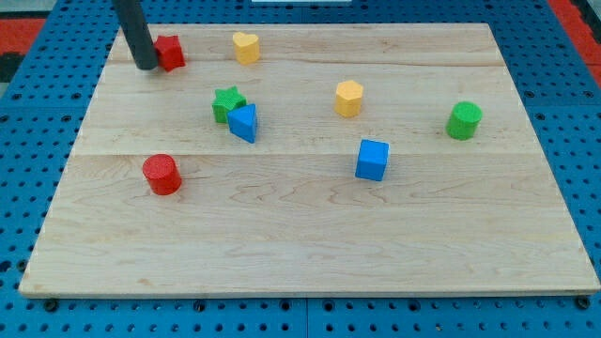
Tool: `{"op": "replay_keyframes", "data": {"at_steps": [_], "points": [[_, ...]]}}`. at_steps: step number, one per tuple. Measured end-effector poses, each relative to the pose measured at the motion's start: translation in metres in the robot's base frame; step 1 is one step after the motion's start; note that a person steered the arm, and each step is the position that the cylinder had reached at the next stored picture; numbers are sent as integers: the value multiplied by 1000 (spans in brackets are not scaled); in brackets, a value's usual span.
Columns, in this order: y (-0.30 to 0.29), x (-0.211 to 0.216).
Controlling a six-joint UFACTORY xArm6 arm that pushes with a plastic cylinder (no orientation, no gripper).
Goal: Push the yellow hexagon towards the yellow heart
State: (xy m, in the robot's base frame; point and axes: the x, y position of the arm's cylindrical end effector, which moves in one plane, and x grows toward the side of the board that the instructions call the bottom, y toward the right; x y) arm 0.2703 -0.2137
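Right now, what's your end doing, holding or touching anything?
No gripper: my tip holds nothing; it sits at the red block's left side, seemingly touching, far from the yellow hexagon.

- The yellow hexagon (348, 98) stands flat on the tabletop (310, 235), right of centre, nearer the top edge.
- The yellow heart (246, 47) sits close to the top edge, left of centre.

My tip (146, 67) rests at the view's top left, rod pointing straight down.
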Motion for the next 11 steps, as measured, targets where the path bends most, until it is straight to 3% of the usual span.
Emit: {"op": "replay_keyframes", "data": {"at_steps": [2,4,5,6,7,9,10,11], "points": [[38,73],[191,73],[189,143],[257,143],[309,117],[228,42],[220,85],[187,61]]}}
